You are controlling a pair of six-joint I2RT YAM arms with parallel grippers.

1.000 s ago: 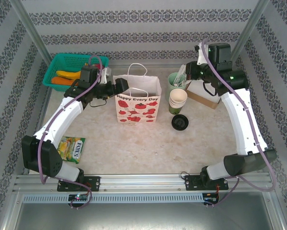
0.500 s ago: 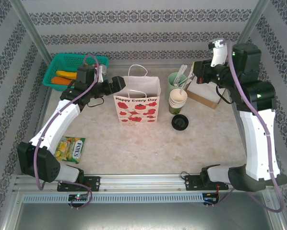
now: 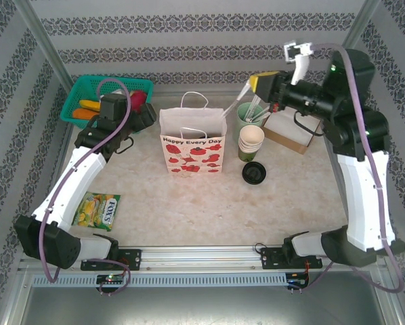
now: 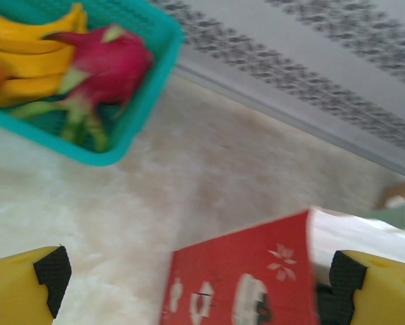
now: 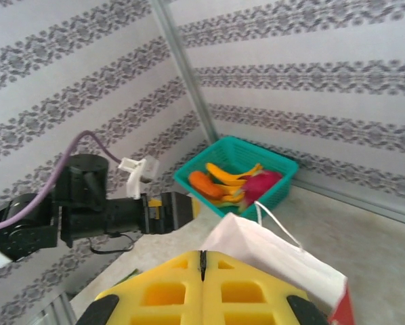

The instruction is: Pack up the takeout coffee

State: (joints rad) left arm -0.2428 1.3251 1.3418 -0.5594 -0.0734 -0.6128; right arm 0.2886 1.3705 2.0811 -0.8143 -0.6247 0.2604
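From above, the takeout coffee (image 3: 254, 172) stands inside the paper bag (image 3: 194, 145), apart from both hands — already packed. To pack another like it well, I'd grip the cup round its wall below the lid, keep it upright and lower it straight through the bag's mouth while the other hand steadies the bag. The right hand (image 3: 255, 84) hangs high over the mint cup (image 3: 246, 112), arm reared up. Its fingers seem clamped on a thin white utensil (image 3: 235, 100), though it is too slight to be sure. The left hand (image 3: 147, 116) hangs well above the desk by the bag's left edge.

Left wrist: the pads (image 4: 50, 271) stand wide apart, the bag's red side between them, untouched.

Right wrist: the yellow fingers (image 5: 250, 284) are pressed together, pointing over the bag towards the teal basket (image 5: 284, 169).
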